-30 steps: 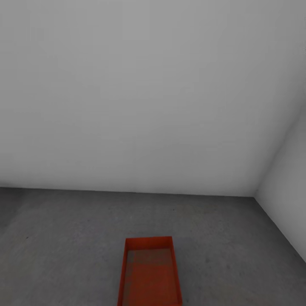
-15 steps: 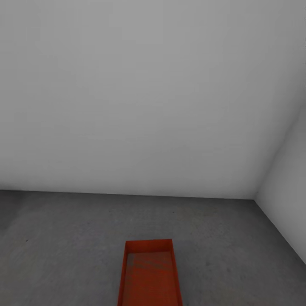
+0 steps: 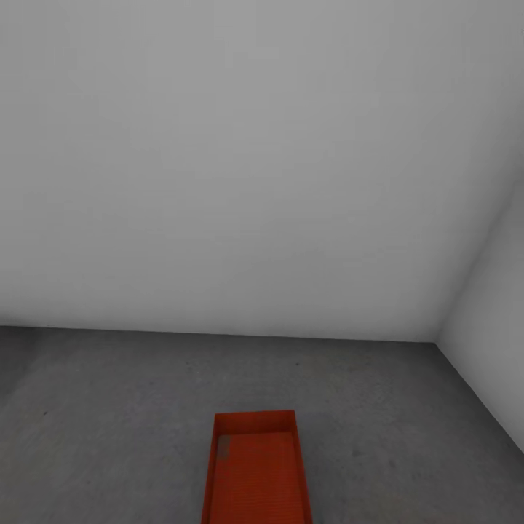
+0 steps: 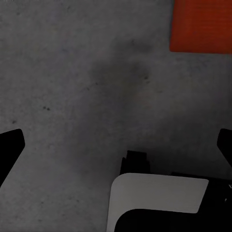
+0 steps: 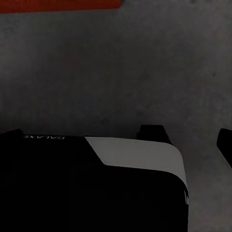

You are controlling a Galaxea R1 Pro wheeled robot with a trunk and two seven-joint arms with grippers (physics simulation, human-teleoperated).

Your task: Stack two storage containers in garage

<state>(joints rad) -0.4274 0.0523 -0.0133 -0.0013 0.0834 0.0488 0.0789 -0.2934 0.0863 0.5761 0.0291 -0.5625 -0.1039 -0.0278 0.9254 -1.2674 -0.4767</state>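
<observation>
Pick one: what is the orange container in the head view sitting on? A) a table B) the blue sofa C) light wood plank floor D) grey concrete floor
D: the storage container sits on the mottled grey concrete floor, a little way out from the white walls.

Left gripper (image 4: pixel 116 145) gapes wide; right gripper (image 5: pixel 116 140) likewise spread, empty.

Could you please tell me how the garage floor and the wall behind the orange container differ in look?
The floor is dark grey; the back wall is pale, near white. The floor looks rough and mottled with small specks; the back wall is smooth and even. The floor lies flat and bears the container; the back wall stands upright, apart from it. Both are plain greyish surfaces that meet along a straight line.
</observation>
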